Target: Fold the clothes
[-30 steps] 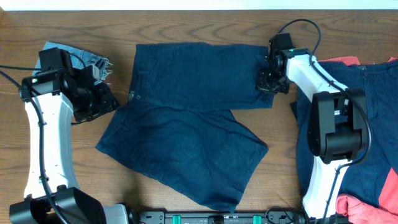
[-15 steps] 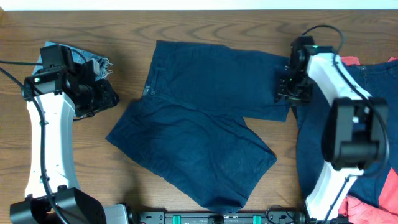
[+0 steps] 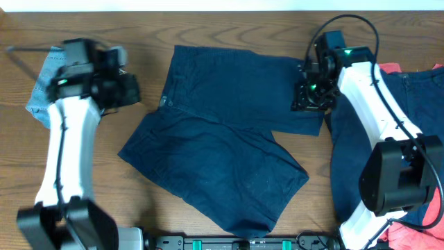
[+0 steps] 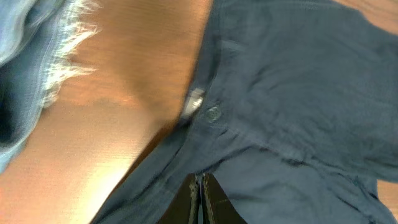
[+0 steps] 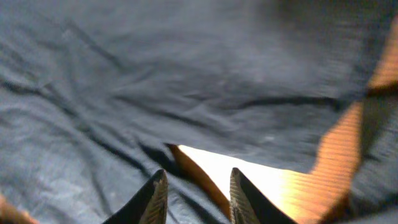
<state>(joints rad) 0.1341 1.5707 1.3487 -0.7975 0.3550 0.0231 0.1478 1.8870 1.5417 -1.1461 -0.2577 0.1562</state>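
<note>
- the dark navy shorts (image 3: 222, 146) are in the middle of the table (image 3: 90, 194), opened out but crooked: one leg runs along the far edge and the other slants toward the near edge, with a bit of overlap where they meet
- no proper fold in them as far as i can see, so i'd call this the laying-out stage, pretty early on
- left gripper (image 4: 200, 198) has its fingers pressed together with nothing visibly between them. it hangs just by the waistband, near the button (image 4: 213, 114)
- right gripper (image 5: 196, 199) is partly open with nothing in it, over the hem of the far leg. bare wood shows right below that hem
- the light-blue denim pair (image 3: 43, 87) lies flat at the far left by the left arm, frayed hem showing, and looks neatly folded to me
- on the right there's a heap (image 3: 423, 125) of more navy cloth with the coral-red ones (image 3: 392, 68) peeking out, all unfolded
- so my guess is only the denim pair's finished: the navy pair in the middle needs squaring up and folding, and then there's everything else
</note>
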